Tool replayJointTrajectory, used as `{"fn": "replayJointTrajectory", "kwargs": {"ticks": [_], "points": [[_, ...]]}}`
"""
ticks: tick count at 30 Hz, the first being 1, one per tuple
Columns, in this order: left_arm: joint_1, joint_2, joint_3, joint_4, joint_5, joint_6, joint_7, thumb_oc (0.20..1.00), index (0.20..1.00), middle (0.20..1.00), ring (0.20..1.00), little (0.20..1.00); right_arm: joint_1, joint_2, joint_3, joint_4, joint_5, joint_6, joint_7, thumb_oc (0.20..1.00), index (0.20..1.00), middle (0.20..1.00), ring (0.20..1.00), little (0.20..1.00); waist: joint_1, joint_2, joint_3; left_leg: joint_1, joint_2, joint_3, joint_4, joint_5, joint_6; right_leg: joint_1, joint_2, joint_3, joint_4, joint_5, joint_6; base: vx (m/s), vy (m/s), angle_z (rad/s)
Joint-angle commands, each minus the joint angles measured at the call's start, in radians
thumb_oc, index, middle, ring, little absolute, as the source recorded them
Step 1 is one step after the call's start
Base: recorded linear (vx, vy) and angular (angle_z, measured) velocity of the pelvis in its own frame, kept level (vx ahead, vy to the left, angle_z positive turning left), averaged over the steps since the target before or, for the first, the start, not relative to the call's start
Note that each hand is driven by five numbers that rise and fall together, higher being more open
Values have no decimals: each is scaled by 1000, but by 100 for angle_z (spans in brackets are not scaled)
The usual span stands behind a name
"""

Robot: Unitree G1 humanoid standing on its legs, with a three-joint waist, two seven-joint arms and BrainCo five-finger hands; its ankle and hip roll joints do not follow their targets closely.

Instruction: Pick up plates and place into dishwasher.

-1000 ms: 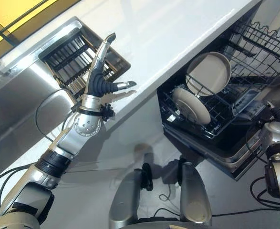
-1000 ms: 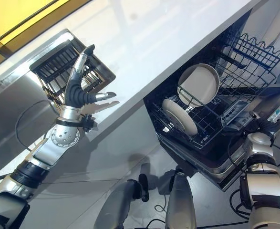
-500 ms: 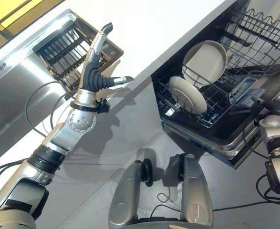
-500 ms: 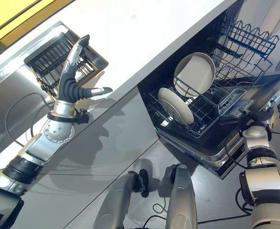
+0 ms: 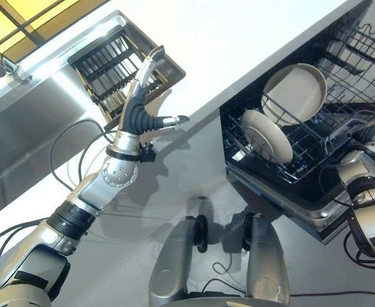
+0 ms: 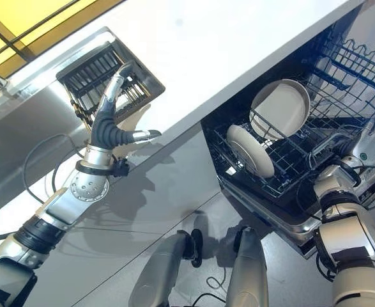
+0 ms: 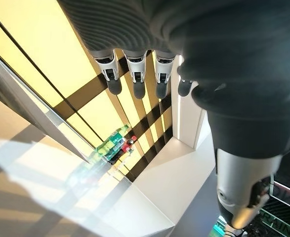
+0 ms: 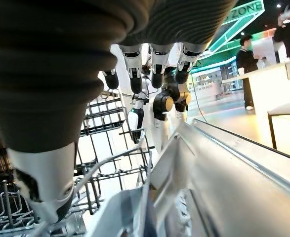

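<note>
Two plates (image 5: 283,115) racked in dishwasher (image 5: 315,185), nine o'clock of spread, empty right hand (image 6: 370,144); left hand (image 5: 142,105) splayed over counter rack (image 5: 120,67).

Two beige plates (image 5: 266,135) (image 5: 294,93) upright in dishwasher rack (image 5: 315,150).

Left arm reaches up and forward, fully stretched, and the left hand (image 5: 138,114) stands edge-on with fingers (image 7: 136,74) straight and together, thumb (image 5: 171,119) jutting out sideways, holding nothing. Over on the right, the forearm comes in low with the wrist bent, right hand (image 6: 370,146) raised, its fingers (image 8: 153,61) spread loosely, empty too.
</note>
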Motion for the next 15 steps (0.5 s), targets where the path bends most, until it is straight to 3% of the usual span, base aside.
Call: {"fn": "replayJointTrajectory", "kwargs": {"ticks": [1,10,15], "points": [[79,1,27,28,27,-9,29,1000,1000,1000,1000,1000,-61,-34,23,43,62,-14,41,1000,1000,1000,1000,1000,28,-13,8,9,-25,38,66,-120,70,62,25,19,-15,-51,-32,0,-9,10],[80,10,46,1,22,3,1,1000,1000,1000,1000,1000,-34,6,-62,85,262,-90,223,1000,1000,1000,1000,1000,30,-11,13,8,-25,39,73,-125,74,52,22,21,0,-54,-35,11,-3,2],[72,6,56,-18,28,29,-4,1000,1000,1000,1000,1000,-27,25,-104,79,544,-212,528,1000,1000,1000,1000,1000,26,-11,17,8,-23,40,79,-126,72,44,19,27,15,-60,-39,38,8,0]]}}
